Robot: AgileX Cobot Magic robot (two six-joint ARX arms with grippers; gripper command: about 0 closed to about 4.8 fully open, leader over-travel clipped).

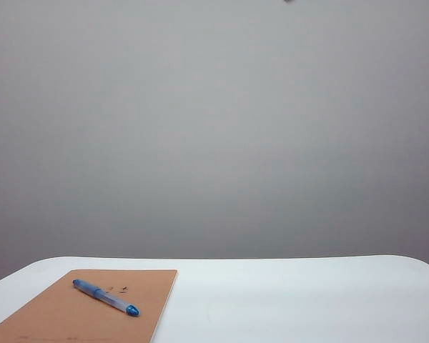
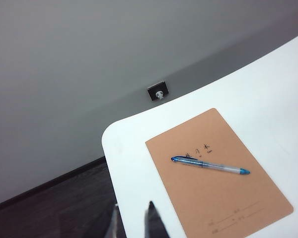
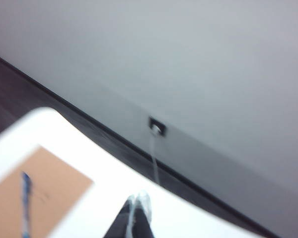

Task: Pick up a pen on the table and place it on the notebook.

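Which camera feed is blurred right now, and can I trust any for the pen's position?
Right wrist view: motion-smeared, the slim blue pen only a streak, right gripper soft-edged. Exterior and left wrist views: sharp, evenly lit, no glare; the pen lies clearly on the tan kraft notebook. Left gripper shows dark, low in frame.

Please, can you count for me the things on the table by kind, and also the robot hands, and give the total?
Pen: 1, lying on the notebook
Notebook: 1, on the table
Robot hands: 2, the left hand mostly shut above the table, the right hand shut above the table
Total: 4
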